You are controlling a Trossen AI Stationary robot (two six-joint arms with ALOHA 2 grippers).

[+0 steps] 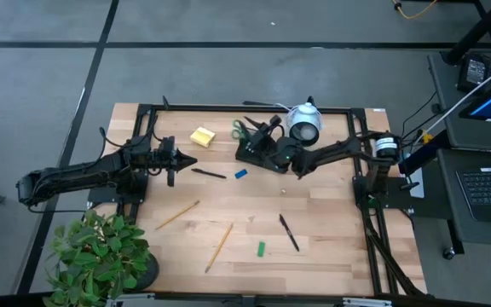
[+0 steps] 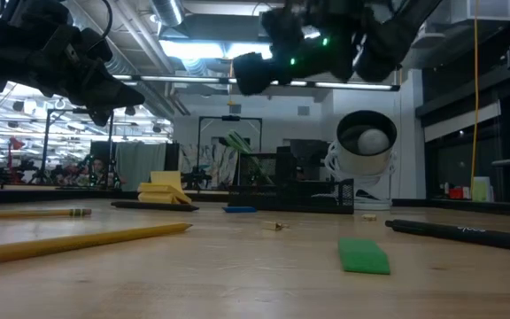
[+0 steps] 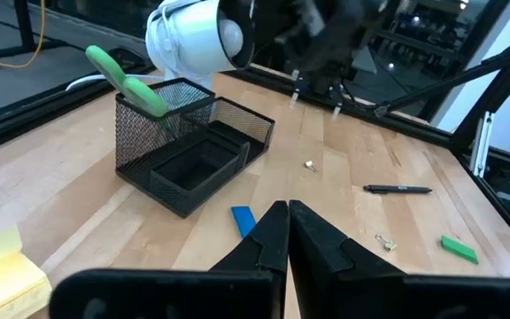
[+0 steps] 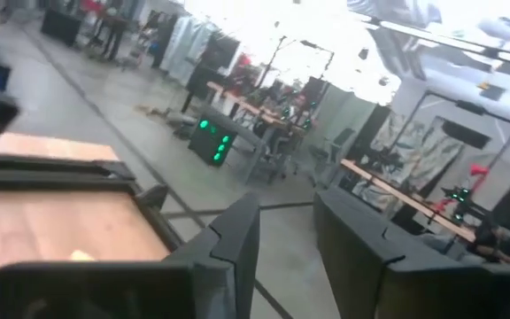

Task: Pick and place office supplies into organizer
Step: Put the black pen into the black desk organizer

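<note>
Over the organizer [image 1: 258, 152] at the far middle of the surface [image 1: 331, 230], your right gripper [image 1: 273, 128] hangs with fingers parted and empty, likely just clear of it. Green-handled scissors [image 3: 127, 81] stand inside. Your left gripper [image 1: 181, 161] waits at left, fingers closed, near the yellow sticky-note pad [image 1: 202, 136].

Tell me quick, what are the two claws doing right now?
Left gripper: jaws closed, holding nothing.
Right gripper: jaws open, holding nothing.
</note>
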